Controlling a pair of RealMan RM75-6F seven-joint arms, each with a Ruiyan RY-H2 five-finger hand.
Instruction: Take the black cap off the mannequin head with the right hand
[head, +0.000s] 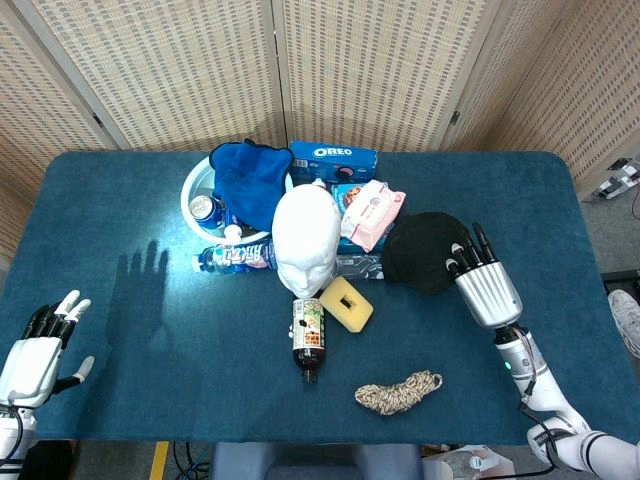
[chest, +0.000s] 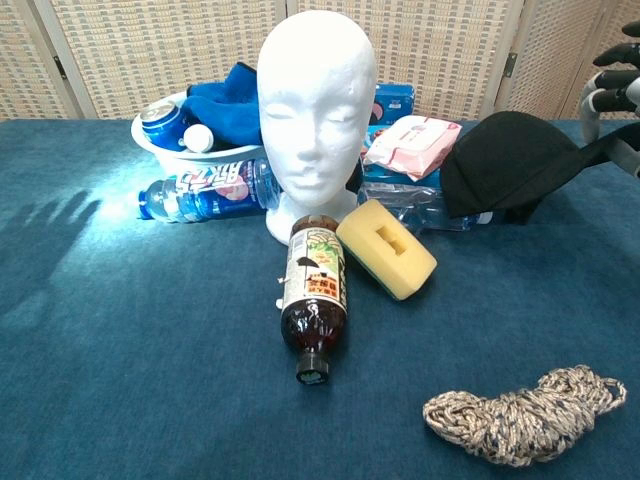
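A blue-covered table (head: 120, 200) holds a cluster of objects around a bare white mannequin head (head: 306, 237), which stands upright near the middle. Behind and to the left of the head, a white basin (head: 196, 187) carries a blue cloth (head: 247, 178) and a drink can (head: 205, 208). Directly behind the head lies a blue cookie box (head: 333, 158). The black cap (head: 424, 250) is to the right of the head, off it entirely, its brim raised off the table. The right hand (head: 484, 285) is at the cap's right edge, fingertips on the fabric; whether it grips the cap cannot be told. In front of the head lie a brown bottle (head: 309, 335) and a yellow sponge (head: 346, 303). The left hand (head: 38, 352) is far left of the head, fingers spread, holding nothing.
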